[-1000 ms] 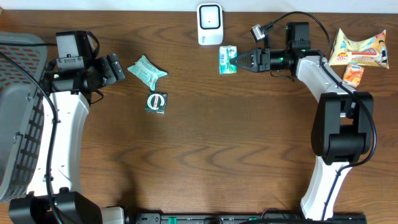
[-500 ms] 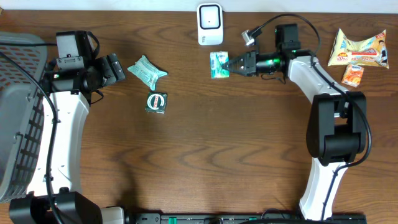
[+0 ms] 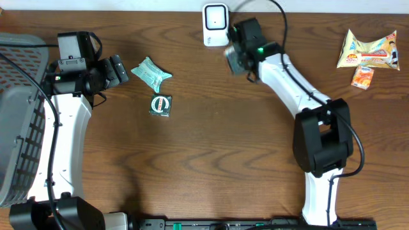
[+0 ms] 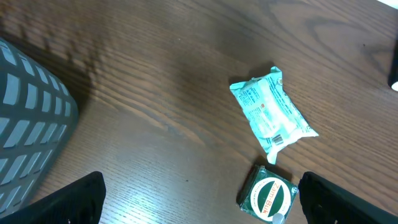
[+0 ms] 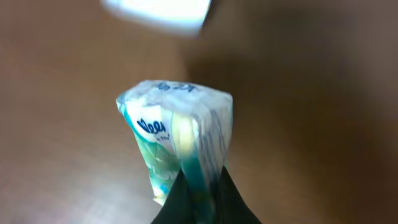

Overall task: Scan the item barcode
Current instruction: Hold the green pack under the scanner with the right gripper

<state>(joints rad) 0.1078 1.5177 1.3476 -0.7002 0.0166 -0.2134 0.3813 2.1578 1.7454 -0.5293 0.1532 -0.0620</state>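
The right gripper (image 5: 202, 199) pinches the lower edge of a small tissue pack (image 5: 177, 124) between fully closed fingertips. The pack rises out of the jaws, leaning left. Just beyond it, blurred, sits the white scanner (image 5: 158, 11); seen from overhead, the pack is held just beside the scanner's lower right corner. Across the wooden table (image 3: 211, 153), the left gripper (image 3: 118, 69) stands wide open and empty, with a second tissue pack (image 4: 272, 112) and a green packet (image 4: 268, 198) lying ahead of it.

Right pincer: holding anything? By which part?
The right pincer is shut on a small green-and-white plastic tissue packet, pinching it by one end; the rest sticks out beyond the tips.
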